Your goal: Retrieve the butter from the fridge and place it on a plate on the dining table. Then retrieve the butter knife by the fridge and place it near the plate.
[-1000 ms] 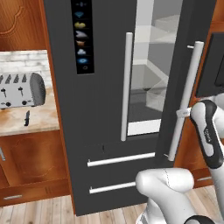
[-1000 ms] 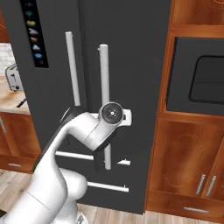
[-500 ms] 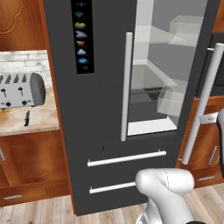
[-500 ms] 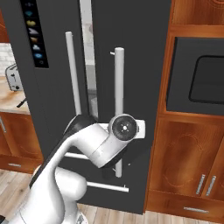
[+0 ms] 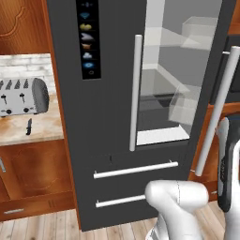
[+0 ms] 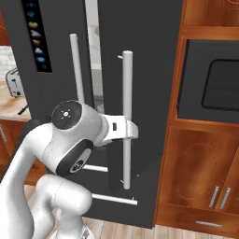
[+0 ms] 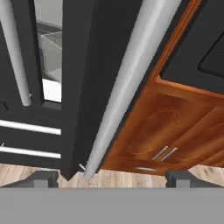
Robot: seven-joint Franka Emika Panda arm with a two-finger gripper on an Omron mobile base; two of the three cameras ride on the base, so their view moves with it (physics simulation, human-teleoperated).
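Note:
The dark-grey fridge (image 5: 108, 117) stands with its right door (image 6: 140, 93) swung open, and pale shelves show inside (image 5: 164, 103). My gripper (image 7: 111, 179) is open; its fingertips (image 7: 41, 179) stand wide apart, clear of that door's long white handle (image 7: 127, 87). In the right base view the gripper (image 6: 132, 130) sits at the handle's (image 6: 126, 84) middle height. The black butter knife (image 5: 29, 126) lies on the counter left of the fridge, in front of the toaster. The butter, the plate and the dining table are out of view.
A silver toaster (image 5: 21, 96) stands on the beige counter (image 5: 42, 129) left of the fridge. Two fridge drawers (image 5: 136, 183) with white bars sit below the doors. A dark built-in oven (image 6: 219, 84) and wooden cabinets (image 6: 200, 186) flank the open door on the right.
The right fridge door has swung further open, pulled by the handle. The jaws have gone from shut on the handle to wide open and off it.

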